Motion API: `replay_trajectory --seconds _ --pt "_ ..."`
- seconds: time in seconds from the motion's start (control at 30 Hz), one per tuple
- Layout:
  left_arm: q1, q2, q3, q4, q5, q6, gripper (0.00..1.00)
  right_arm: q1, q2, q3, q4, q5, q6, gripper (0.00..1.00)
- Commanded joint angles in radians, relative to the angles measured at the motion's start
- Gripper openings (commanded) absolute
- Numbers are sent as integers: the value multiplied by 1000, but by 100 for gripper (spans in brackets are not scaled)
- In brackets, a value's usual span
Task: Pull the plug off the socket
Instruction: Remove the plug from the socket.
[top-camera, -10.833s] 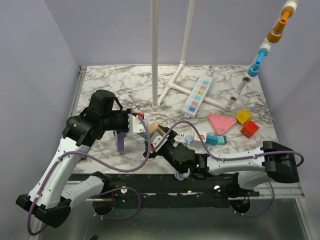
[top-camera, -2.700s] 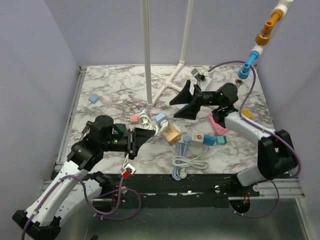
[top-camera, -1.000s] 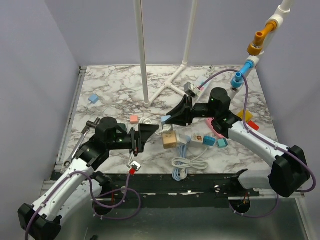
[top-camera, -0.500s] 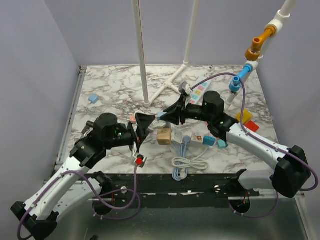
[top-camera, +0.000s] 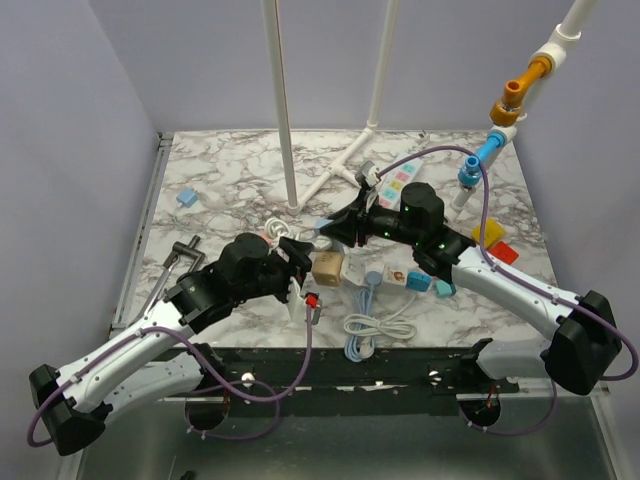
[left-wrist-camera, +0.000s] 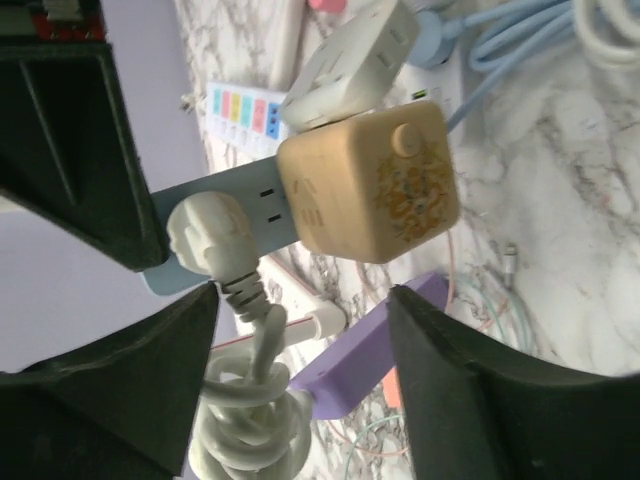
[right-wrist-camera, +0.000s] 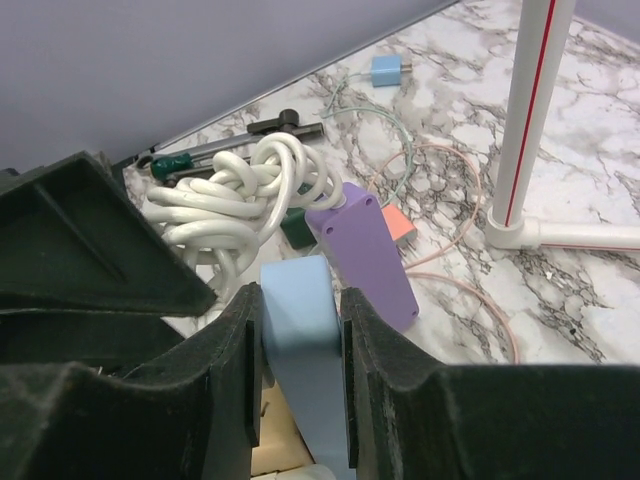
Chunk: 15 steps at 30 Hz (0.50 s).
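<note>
Right end effector (right-wrist-camera: 300, 325) was clenched on the light blue plastic socket strip (left-wrist-camera: 250, 205), holding it up off the marble table (top-camera: 220, 180). The white round plug (left-wrist-camera: 205, 235) sat fully in that strip, so nothing was pulled yet! Left end effector (left-wrist-camera: 300, 305) was released, jaws spread either side of the plug, no contact visible. Left to do: close on it, then draw it out. The prongs were hidden, and the top view buried the joint behind both end effectors.
</note>
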Motion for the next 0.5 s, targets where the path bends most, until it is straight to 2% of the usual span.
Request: replay_trajectory --seconds 0.0,0.07,0.27,0.33,0.47 --pt "-5 50 9 154 -172 -116 60 15 -5 59 32 12 -4 1" --pt "-5 82 31 200 -209 -136 53 16 -9 59 24 10 -3 1" --pt "-5 114 32 246 -198 -132 48 16 -33 48 21 14 11 1" --pt "-5 125 34 253 -198 -136 41 15 -36 47 19 13 15 1" --pt "-5 136 48 258 -195 -140 20 15 -38 32 40 10 39 1"
